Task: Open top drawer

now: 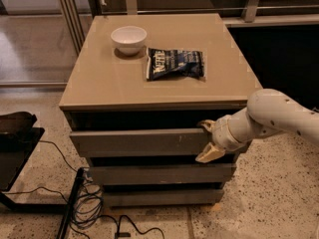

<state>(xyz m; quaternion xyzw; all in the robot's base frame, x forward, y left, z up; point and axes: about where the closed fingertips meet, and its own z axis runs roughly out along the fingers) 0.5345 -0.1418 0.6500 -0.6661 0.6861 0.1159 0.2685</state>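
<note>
Camera view: gripper, jaws spread wide, straddles right end of grey top drawer.

On cabinet top lie bowl, snack bag; pincer at top drawer.

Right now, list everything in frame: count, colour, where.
cabinet: 1, tan top, centre of view
top drawer: 1, grey-taupe, uppermost front under the cabinet top
lower drawers: 2, grey, stacked beneath the top drawer
bowl: 1, white, back left of the cabinet top
snack bag: 1, dark blue, lying flat to the right of the bowl
cables: one tangle, black, on the floor by the cabinet's lower left
black stand: 1, black, far left on the floor, partly cut off
arm: 1, white, reaching in from the right
gripper: 1, cream, at the right end of the top drawer's front
</note>
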